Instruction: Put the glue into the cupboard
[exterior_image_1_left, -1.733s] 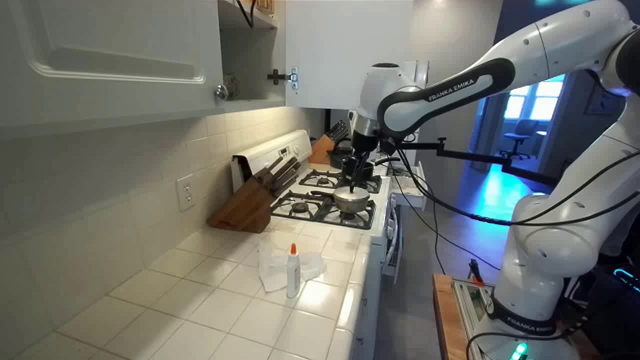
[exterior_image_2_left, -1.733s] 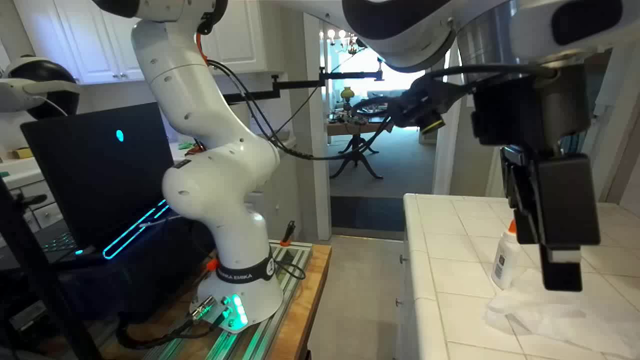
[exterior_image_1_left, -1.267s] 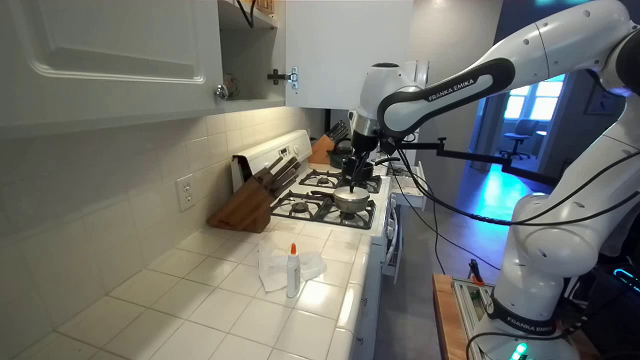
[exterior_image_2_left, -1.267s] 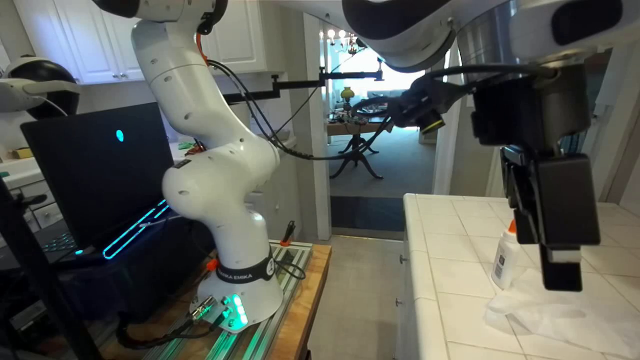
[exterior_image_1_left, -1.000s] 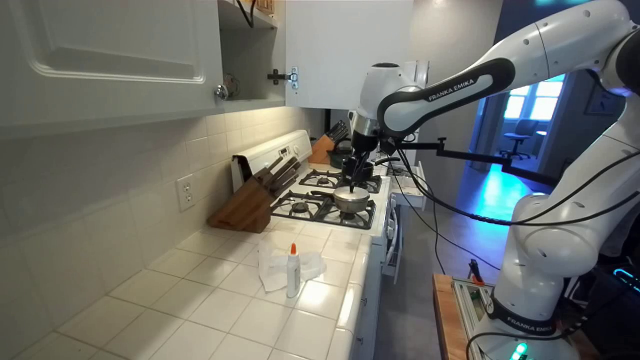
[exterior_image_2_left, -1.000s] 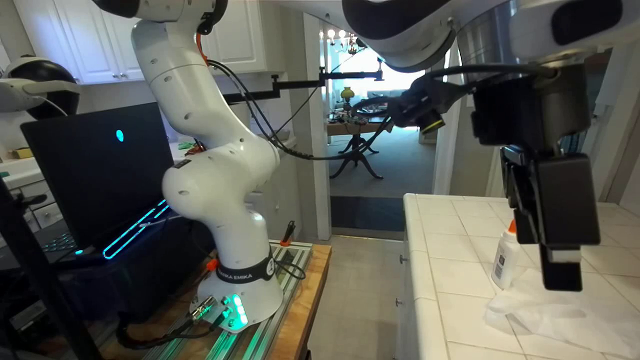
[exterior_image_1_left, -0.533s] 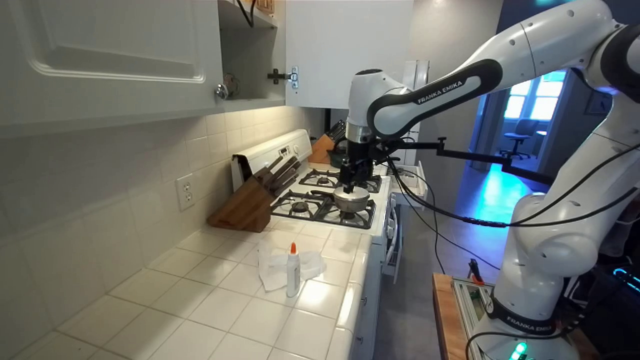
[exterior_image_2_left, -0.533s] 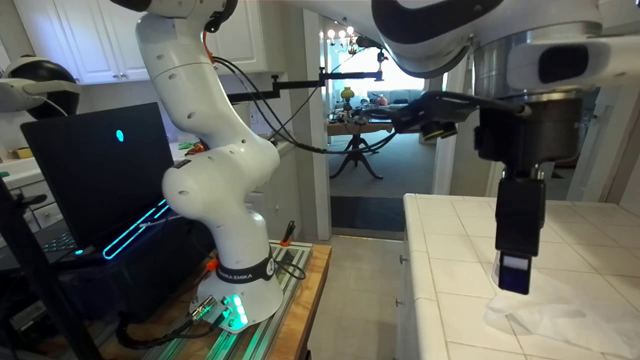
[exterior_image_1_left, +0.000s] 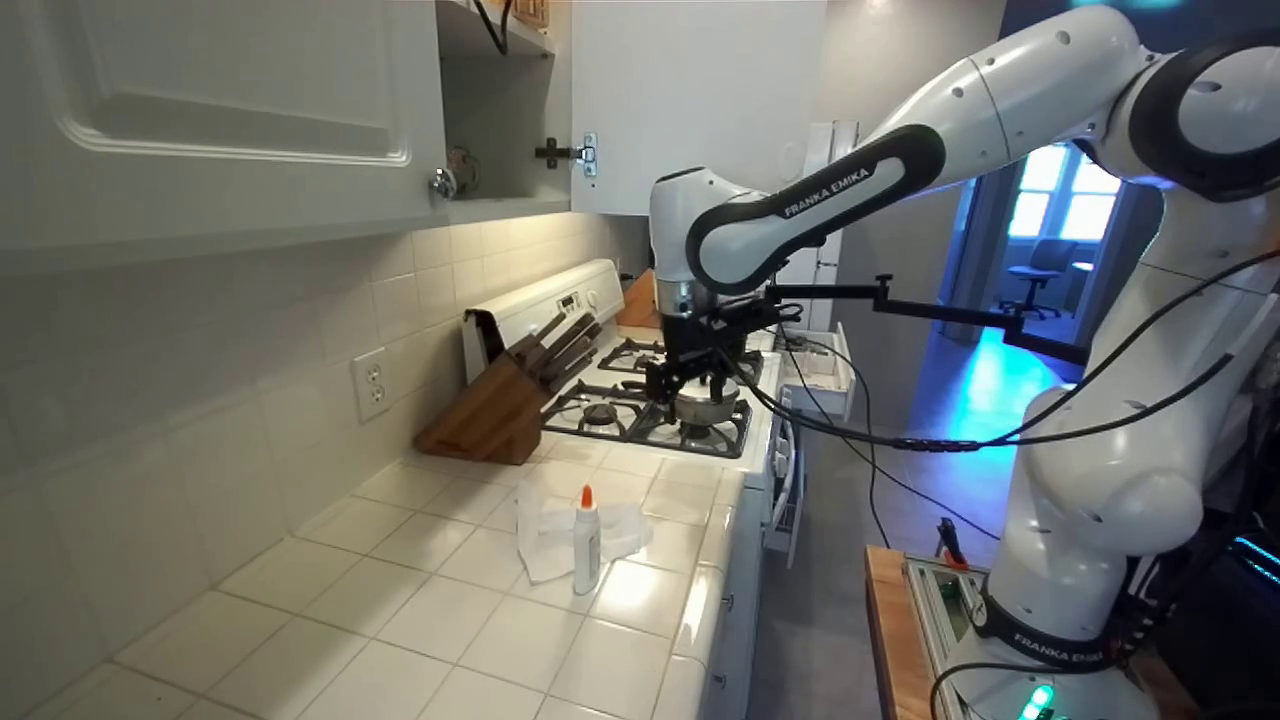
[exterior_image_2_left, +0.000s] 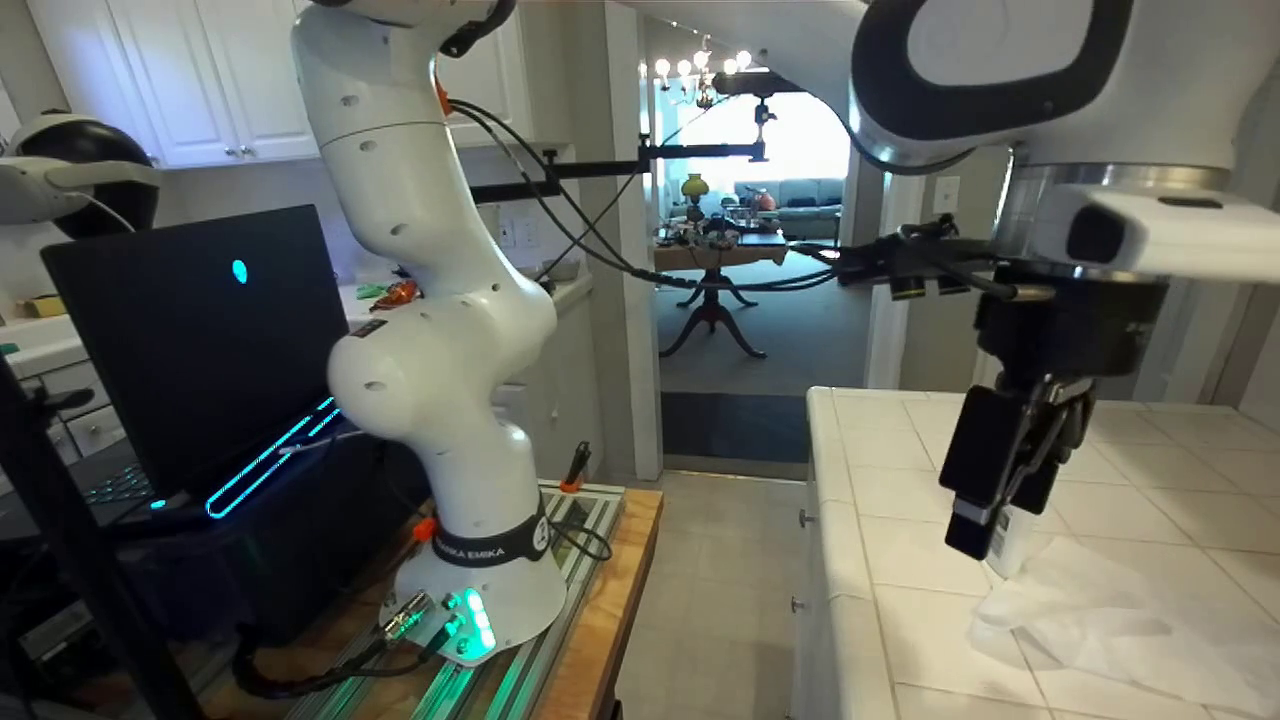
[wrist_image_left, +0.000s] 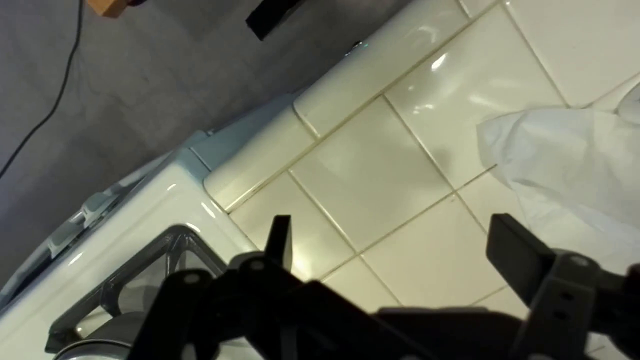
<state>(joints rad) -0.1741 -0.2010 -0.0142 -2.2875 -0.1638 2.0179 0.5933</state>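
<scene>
A broad run of white square-tiled counter (exterior_image_1_left: 430, 620) lies between the tiled wall (exterior_image_1_left: 250, 430) and the rounded front edge (exterior_image_1_left: 700, 605), below the open white panelled cupboard (exterior_image_1_left: 500, 105). The black two-fingered claw (wrist_image_left: 392, 235), jaws spread wide, hangs near the white gas stove (exterior_image_1_left: 520, 310). Apart from it, the slim whitish orange-capped glue bottle (exterior_image_1_left: 587, 550) stands upright on the counter beside a crumpled white sheet (exterior_image_1_left: 545, 545).

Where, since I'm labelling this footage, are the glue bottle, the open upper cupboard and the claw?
Glue bottle (exterior_image_1_left: 587, 548): in an exterior view, on its whitish body.
Open upper cupboard (exterior_image_1_left: 507, 112): in an exterior view, on its inner wall.
Claw (wrist_image_left: 391, 243): in the wrist view, midway between its parted fingertips.
</scene>
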